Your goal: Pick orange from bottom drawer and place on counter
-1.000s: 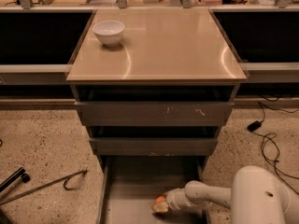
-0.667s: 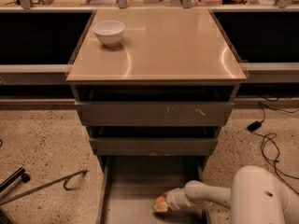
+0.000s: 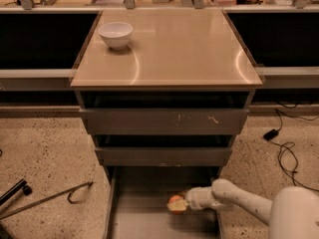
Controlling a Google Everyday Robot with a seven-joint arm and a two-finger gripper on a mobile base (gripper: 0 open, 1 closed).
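Observation:
The bottom drawer [image 3: 144, 223] is pulled out at the foot of the grey cabinet. The orange [image 3: 175, 202] is small and round and is held up above the drawer's right half. My gripper [image 3: 180, 203] reaches in from the right on a white arm and its tip is at the orange, closed around it. The counter [image 3: 174, 49] is the glossy tan top of the cabinet, above and behind the drawer.
A white bowl [image 3: 115, 35] stands on the counter's far left corner. The two upper drawers [image 3: 164, 121] are shut above the open one. A dark metal rod [image 3: 47, 198] lies on the speckled floor at the left. Black cables [image 3: 286, 148] lie at the right.

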